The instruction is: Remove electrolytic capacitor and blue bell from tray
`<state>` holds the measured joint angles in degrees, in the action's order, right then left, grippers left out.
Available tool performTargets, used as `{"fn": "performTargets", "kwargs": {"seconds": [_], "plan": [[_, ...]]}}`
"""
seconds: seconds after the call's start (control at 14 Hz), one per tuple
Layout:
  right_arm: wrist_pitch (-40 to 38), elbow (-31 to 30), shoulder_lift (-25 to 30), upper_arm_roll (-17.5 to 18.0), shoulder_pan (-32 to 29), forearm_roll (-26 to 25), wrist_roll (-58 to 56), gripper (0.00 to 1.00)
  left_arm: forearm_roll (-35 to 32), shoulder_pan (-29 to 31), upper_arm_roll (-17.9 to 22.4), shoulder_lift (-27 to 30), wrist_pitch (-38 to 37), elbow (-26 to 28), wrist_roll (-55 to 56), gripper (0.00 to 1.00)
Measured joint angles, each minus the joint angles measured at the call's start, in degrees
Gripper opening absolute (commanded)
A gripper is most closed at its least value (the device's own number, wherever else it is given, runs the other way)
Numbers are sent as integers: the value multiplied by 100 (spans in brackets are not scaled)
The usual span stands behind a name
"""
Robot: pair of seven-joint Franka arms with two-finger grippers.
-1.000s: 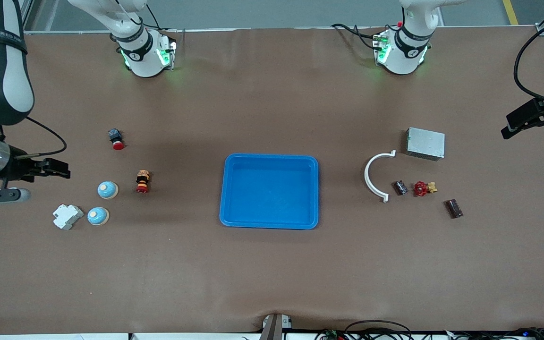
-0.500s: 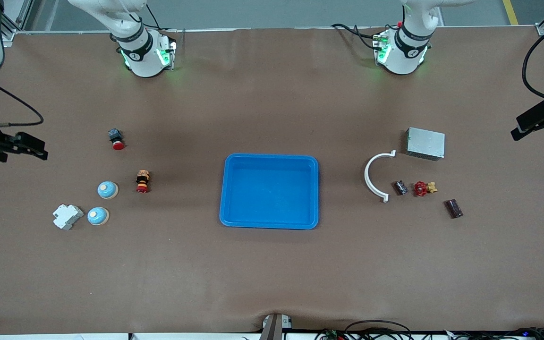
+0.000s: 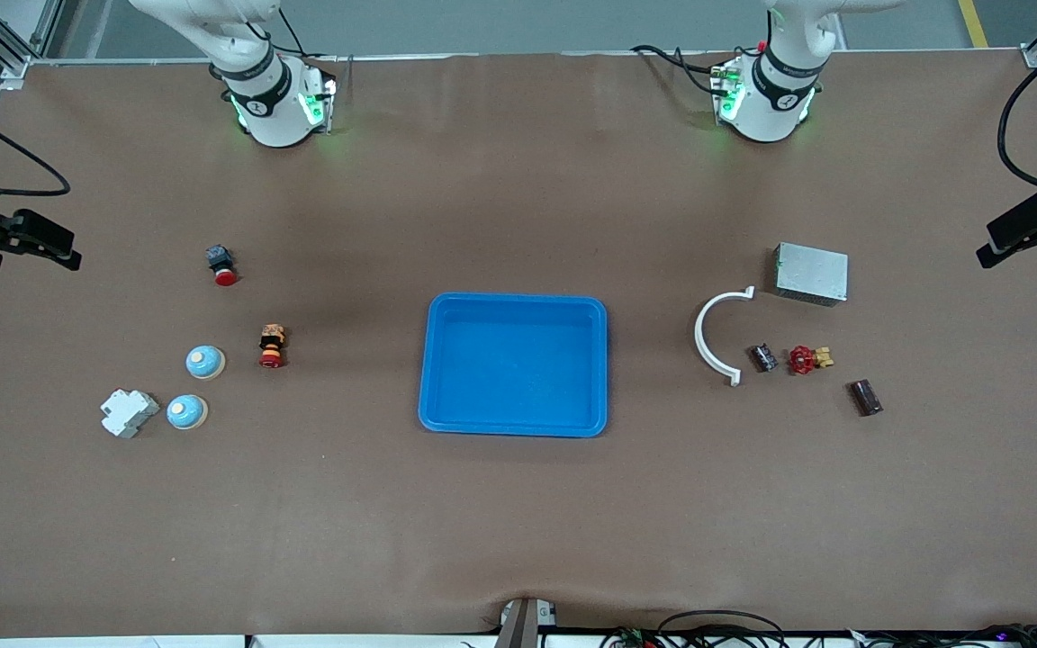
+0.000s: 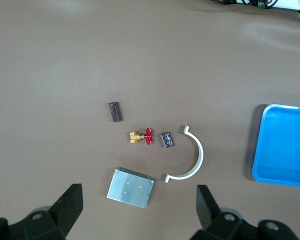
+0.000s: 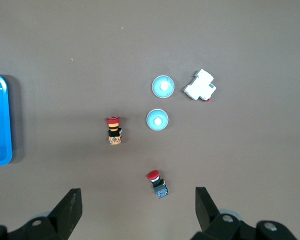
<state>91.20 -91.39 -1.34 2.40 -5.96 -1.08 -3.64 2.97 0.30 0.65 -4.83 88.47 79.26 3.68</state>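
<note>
Two light blue bells [image 3: 204, 362] [image 3: 186, 411] sit toward the right arm's end of the table; they also show in the right wrist view [image 5: 157, 119] [image 5: 163, 86]. A small black striped capacitor [image 3: 762, 357] lies toward the left arm's end, beside a red valve [image 3: 807, 359]; it shows in the left wrist view [image 4: 167, 139]. The blue tray [image 3: 516, 299] lies empty mid-table. My right gripper [image 3: 55, 245] is open and empty, high over its table end [image 5: 138, 210]. My left gripper [image 3: 1000, 238] is open and empty, high over its table end [image 4: 139, 210].
A white breaker [image 3: 129, 412] lies beside the bells, with two red push-buttons [image 3: 222, 265] [image 3: 272, 346] close by. A white curved clamp [image 3: 716, 335], a metal box [image 3: 811, 274] and a dark brown cylinder [image 3: 865, 397] lie around the capacitor.
My right gripper has pulled back from near the bells toward the table's end. My left gripper has shifted slightly outward. No object has moved.
</note>
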Motion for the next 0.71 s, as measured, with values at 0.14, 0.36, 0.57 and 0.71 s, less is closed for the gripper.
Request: {"fn": "performTargets", "kwargs": {"seconds": [0.14, 0.36, 0.57, 0.71], "plan": [[-32, 0, 17, -4, 0, 0, -91, 100, 0, 0, 0, 0, 0, 0, 0, 100], [-48, 0, 44, -28, -4, 0, -294, 100, 0, -32, -1, 0, 1, 0, 12, 100], [-57, 0, 51, -28, -4, 0, -311, 100, 0, -108, -13, 0, 1, 0, 51, 100], [-63, 0, 57, -30, -4, 0, -312, 100, 0, -109, -11, 0, 1, 0, 51, 100]]}}
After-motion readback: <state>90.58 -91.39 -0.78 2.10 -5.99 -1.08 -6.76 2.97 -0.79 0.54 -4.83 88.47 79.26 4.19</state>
